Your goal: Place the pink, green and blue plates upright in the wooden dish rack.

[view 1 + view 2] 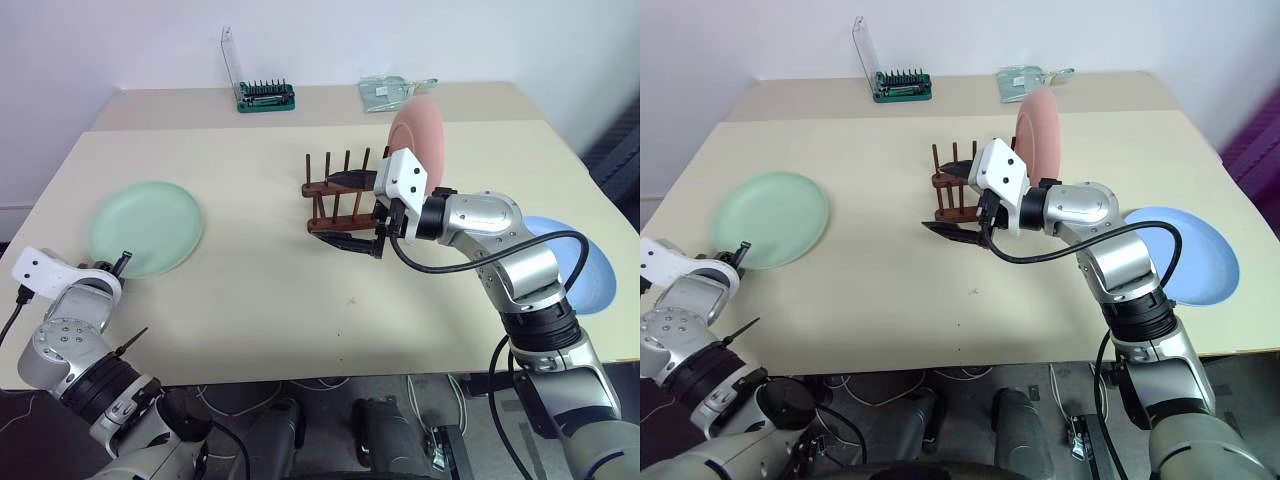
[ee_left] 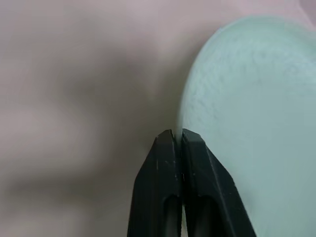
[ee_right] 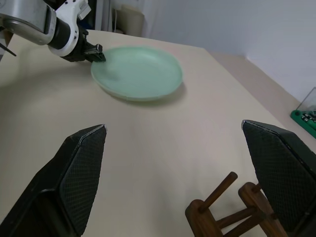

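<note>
No legible text or labels

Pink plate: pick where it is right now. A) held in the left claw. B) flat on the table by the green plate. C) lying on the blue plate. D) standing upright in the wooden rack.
D: the pink plate stands on edge at the far end of the wooden rack, behind the right claw.

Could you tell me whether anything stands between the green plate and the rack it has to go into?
No: the right tool hangs open at the rack, reaching in from the side away from the green plate. The tabletop between looks bare. The pink plate stands upright at the rack's far end.
</note>
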